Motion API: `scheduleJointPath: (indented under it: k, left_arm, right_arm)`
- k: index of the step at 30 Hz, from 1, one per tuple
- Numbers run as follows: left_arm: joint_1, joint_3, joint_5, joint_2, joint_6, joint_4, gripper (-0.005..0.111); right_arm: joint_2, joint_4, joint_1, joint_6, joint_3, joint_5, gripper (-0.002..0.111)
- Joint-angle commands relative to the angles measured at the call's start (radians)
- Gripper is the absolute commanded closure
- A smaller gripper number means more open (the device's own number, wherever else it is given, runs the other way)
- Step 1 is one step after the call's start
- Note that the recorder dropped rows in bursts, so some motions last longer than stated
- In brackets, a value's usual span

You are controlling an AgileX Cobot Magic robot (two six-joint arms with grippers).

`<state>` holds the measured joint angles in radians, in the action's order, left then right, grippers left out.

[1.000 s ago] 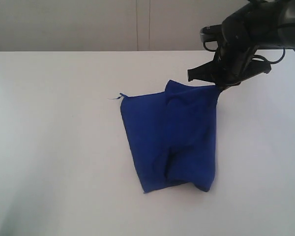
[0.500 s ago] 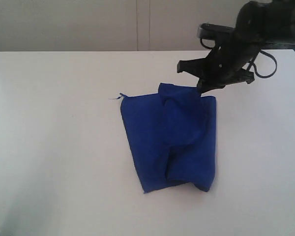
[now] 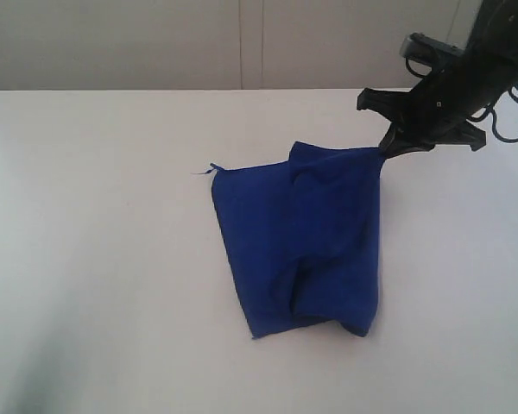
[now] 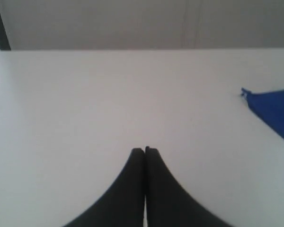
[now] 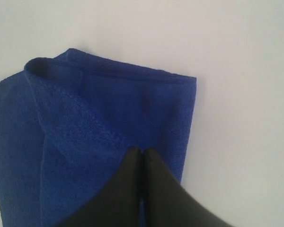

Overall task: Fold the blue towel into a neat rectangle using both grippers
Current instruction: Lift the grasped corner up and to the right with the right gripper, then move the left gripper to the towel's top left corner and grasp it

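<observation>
The blue towel (image 3: 302,250) lies partly folded in the middle of the white table (image 3: 95,259), with its right half doubled over and bulging. My right gripper (image 3: 384,151) is shut on the blue towel's far right corner and holds it slightly raised. In the right wrist view the fingertips (image 5: 142,150) are pressed together over the towel (image 5: 109,118), and a folded flap with a stitched hem lies beside them. My left gripper (image 4: 145,150) is shut with nothing in it, well above bare table. The towel's far left corner (image 4: 274,111), with its loose thread, shows at the edge of that view.
A pale wall (image 3: 242,43) runs along the table's far edge. Bare white tabletop surrounds the towel on the left, front and right. The left arm is outside the exterior view.
Holding the towel corner, my right gripper swung left over the towel and has come back right. The raised corner is stretched out to the right again. The left gripper has risen a little.
</observation>
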<state>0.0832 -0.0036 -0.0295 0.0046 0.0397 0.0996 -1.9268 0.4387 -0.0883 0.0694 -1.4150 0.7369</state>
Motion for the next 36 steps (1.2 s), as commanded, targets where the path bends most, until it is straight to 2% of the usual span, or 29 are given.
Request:
scheduleJointPath:
  k: [1,8,12,15,20,26,31,36]
  left_arm:
    - [-0.002,0.004,0.131,-0.005,0.012,0.018,0.107]
    - [-0.002,0.003,0.151,-0.005,0.097,0.053,0.107]
    - [-0.002,-0.126,-0.009,0.052,0.027,0.050,0.107]
    - [-0.002,-0.256,-0.118,0.189,0.024,0.042,0.107]
    - [-0.002,-0.467,-0.259,0.537,0.073,0.042,0.107]
    - [0.000,-0.653,-0.402,0.944,0.060,0.047,0.107]
    - [0.004,-0.812,-0.428,1.232,-0.009,0.075,0.107]
    - [0.088,-0.979,-0.406,1.471,-0.078,0.157,0.107]
  right_arm:
    - [0.010,0.005,0.010,0.028,-0.004,0.008,0.108]
    - [0.010,0.005,0.010,0.085,-0.004,0.028,0.108]
    - [0.010,0.005,0.010,0.087,-0.004,0.028,0.108]
    - [0.010,0.005,0.008,0.087,-0.004,0.028,0.108]
    - [0.010,0.005,0.008,0.087,-0.004,0.028,0.108]
    - [0.010,0.005,0.008,0.087,-0.004,0.028,0.108]
    - [0.010,0.005,0.008,0.087,-0.004,0.026,0.108]
    - [0.010,0.005,0.008,0.087,-0.004,0.026,0.108]
